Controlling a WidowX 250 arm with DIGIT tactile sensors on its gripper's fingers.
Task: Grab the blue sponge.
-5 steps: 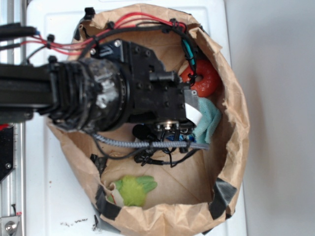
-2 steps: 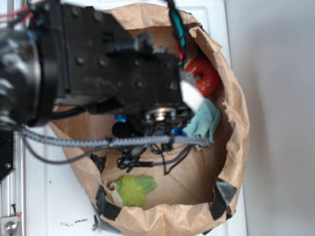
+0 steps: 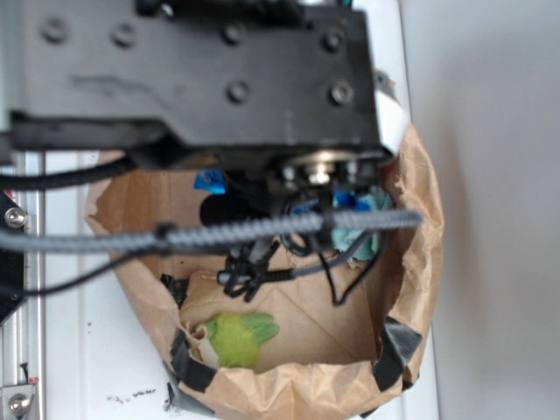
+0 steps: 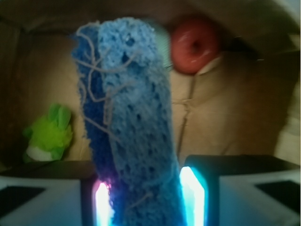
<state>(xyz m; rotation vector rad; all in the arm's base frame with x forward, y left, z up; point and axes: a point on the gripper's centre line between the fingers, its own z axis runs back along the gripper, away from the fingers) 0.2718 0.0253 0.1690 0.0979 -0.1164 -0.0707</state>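
Note:
In the wrist view the blue sponge (image 4: 131, 113) stands upright between my two fingers, porous and elongated, with loose threads on it. My gripper (image 4: 148, 200) is shut on its lower end and holds it well above the bag floor. In the exterior view the arm's black body (image 3: 201, 79) fills the top, and only small bright blue bits of the sponge (image 3: 208, 181) show under it. The gripper itself is hidden there.
A brown paper bag (image 3: 411, 262) surrounds everything. A red ring (image 4: 192, 43) lies on its floor at the far side. A green plush toy (image 3: 238, 337) lies near the bag's front edge and also shows in the wrist view (image 4: 49, 134). A pale teal cloth (image 3: 363, 236) peeks out by cables.
The arm has risen toward the camera and now looks much larger, covering the red ring and most of the teal cloth. The blue sponge has come up with it.

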